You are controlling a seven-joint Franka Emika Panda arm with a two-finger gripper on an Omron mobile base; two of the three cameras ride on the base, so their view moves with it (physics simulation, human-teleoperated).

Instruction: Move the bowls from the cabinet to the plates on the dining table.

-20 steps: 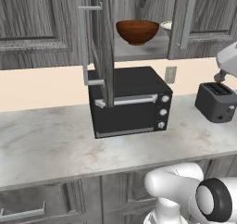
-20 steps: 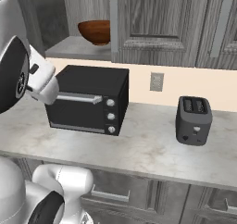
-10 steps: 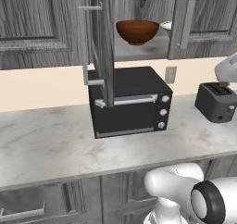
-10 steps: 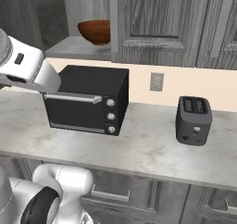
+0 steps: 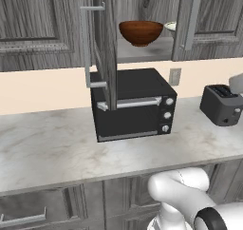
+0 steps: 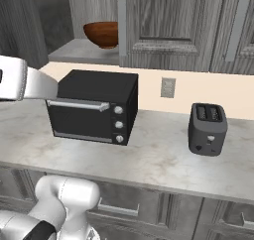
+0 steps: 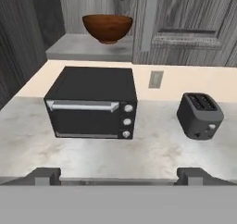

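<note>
Glossy reddish-brown wooden bowl (image 5: 140, 32) sits in the open dark grey wood-grain cabinet (image 5: 47, 27).
Gripper (image 7: 118, 176) jaws spread wide, empty, well back from the black toaster oven (image 7: 92, 102).

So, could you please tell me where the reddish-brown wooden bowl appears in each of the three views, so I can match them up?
Left base view: reddish-brown bowl at top centre, on the shelf of the open cabinet.
Right base view: the bowl is at upper left, on the same shelf.
Hand view: the bowl is at top, left of centre.
Shared landmark: the black toaster oven on the counter sits below the bowl in every view.
</note>
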